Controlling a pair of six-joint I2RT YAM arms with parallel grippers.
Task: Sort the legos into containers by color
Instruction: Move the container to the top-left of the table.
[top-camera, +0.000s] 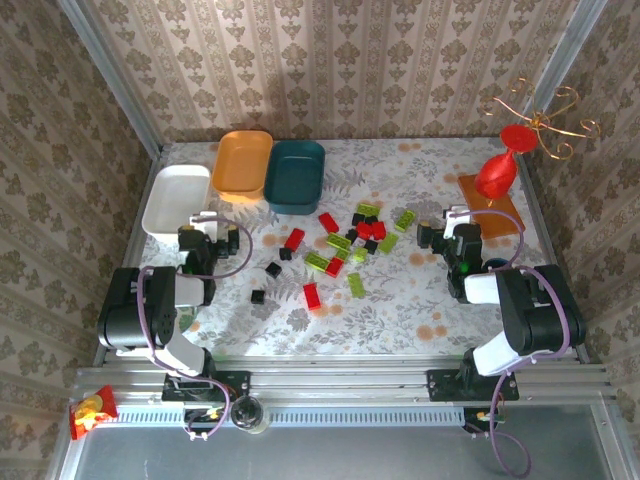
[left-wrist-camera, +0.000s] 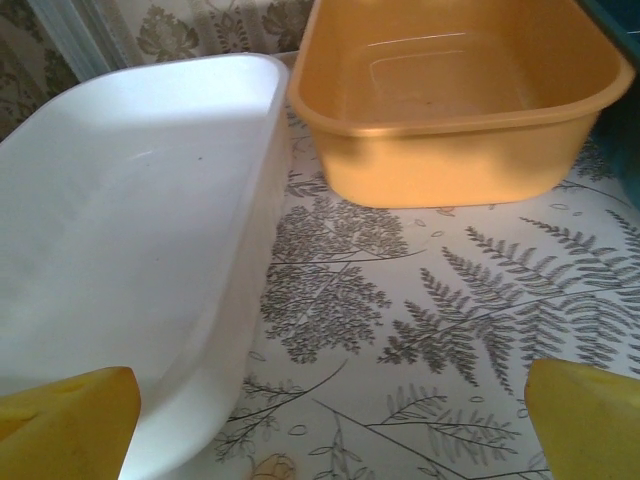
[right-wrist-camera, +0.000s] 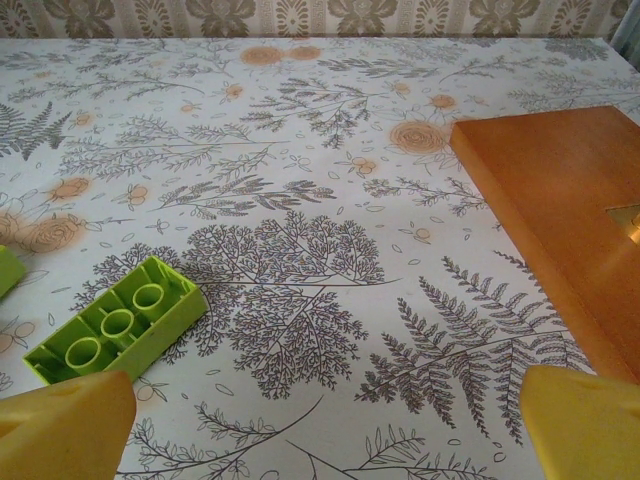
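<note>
So the left gripper (left-wrist-camera: 325, 435) was spread wide, yellow fingers (left-wrist-camera: 65, 425) gripping nothing, hanging over the tablecloth (left-wrist-camera: 420, 330) right at the near corner of the white tray (left-wrist-camera: 130, 260), with the orange tray (left-wrist-camera: 450, 150) just behind it. The right gripper (right-wrist-camera: 325, 430) was wide apart too and held nothing. A lime green brick (right-wrist-camera: 115, 330) lay just by its left finger, and a wooden board (right-wrist-camera: 560, 210) sat off to the right. The legos (top-camera: 345, 245) were scattered mid-table between the two arms, and the teal tray (top-camera: 296, 175) sat touching the orange one.

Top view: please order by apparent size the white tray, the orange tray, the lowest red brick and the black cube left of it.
1. white tray and orange tray: about alike, not ranked
2. red brick
3. black cube
</note>
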